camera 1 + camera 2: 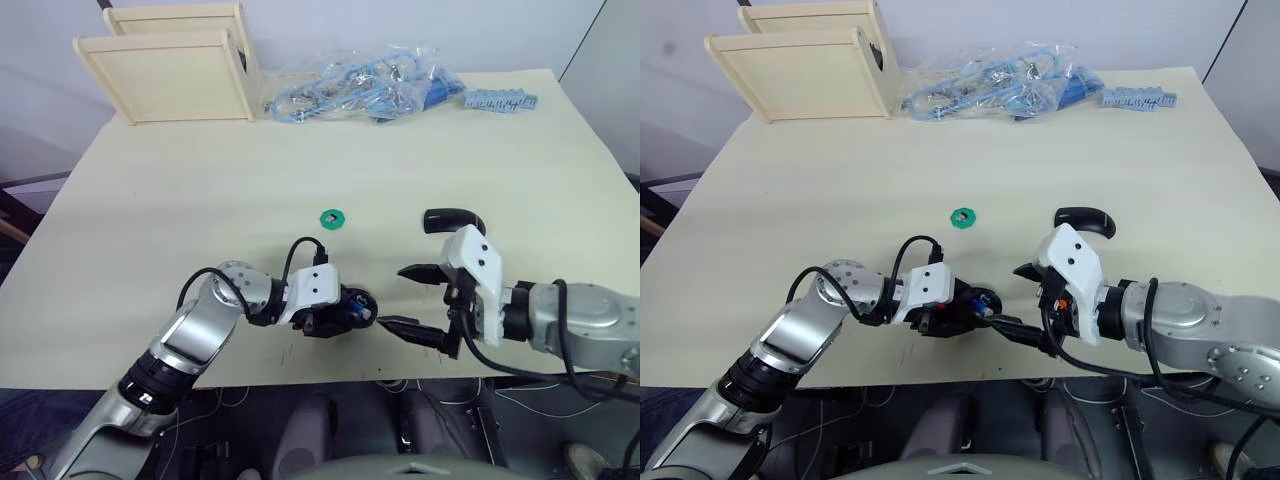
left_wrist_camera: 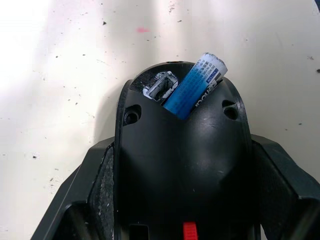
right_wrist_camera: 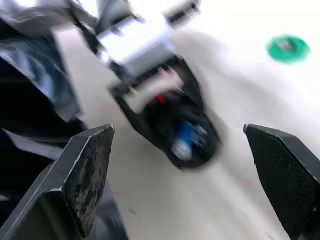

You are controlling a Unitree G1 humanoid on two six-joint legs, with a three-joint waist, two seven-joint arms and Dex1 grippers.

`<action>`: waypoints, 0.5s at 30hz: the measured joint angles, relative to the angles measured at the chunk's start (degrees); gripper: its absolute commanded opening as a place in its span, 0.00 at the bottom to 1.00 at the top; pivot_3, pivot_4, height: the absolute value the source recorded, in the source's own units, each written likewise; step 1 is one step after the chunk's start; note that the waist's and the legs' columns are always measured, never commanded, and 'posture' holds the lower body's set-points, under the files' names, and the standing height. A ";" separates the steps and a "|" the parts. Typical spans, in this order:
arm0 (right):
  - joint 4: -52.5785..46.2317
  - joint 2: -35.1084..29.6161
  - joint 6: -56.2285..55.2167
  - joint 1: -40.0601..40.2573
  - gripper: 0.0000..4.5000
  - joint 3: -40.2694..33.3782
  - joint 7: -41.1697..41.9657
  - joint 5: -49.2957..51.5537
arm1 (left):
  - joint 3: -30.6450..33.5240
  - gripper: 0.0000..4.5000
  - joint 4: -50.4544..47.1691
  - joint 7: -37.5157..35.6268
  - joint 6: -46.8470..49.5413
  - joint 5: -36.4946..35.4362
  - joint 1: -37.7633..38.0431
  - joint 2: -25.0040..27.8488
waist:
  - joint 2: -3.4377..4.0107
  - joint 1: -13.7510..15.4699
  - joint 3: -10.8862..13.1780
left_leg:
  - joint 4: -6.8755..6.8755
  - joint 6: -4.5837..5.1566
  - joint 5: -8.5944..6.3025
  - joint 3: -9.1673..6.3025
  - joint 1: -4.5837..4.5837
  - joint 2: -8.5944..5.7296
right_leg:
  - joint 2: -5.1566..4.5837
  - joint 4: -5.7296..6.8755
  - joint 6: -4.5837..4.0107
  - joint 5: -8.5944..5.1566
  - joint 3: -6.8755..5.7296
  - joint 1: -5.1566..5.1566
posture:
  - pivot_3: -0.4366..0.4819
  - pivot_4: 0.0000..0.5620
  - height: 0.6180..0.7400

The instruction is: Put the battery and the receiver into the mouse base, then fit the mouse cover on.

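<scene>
One battery [image 2: 196, 86] — tilted inside gripped mouse base [image 2: 182, 165].

You get only a partial look at the mouse base [image 2: 182, 165]: in the left wrist view its rear runs off the picture's edge and its flanks sit behind the left gripper's [image 2: 182, 200] 2 fingers [image 2: 82, 200], while from the head it is mostly covered by that gripper. The battery [image 2: 194, 86] has its lower end sunk out of sight in the base, and its print is only partly readable. In the right wrist view the base, battery and green disc [image 3: 288, 48] are smeared by blur.
</scene>
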 measured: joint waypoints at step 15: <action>10.52 13.30 -17.29 10.25 0.02 12.52 15.57 -35.97 | 0.08 0.66 2.59 -0.75 -3.52 -0.81 -0.18 0.08 | -0.09 0.16 0.00 | 0.01 -0.01 0.00 0.09 0.07 -0.02 | 0.00 0.06 -0.01 -0.01 0.03 0.02 | 0.48 0.27 1.00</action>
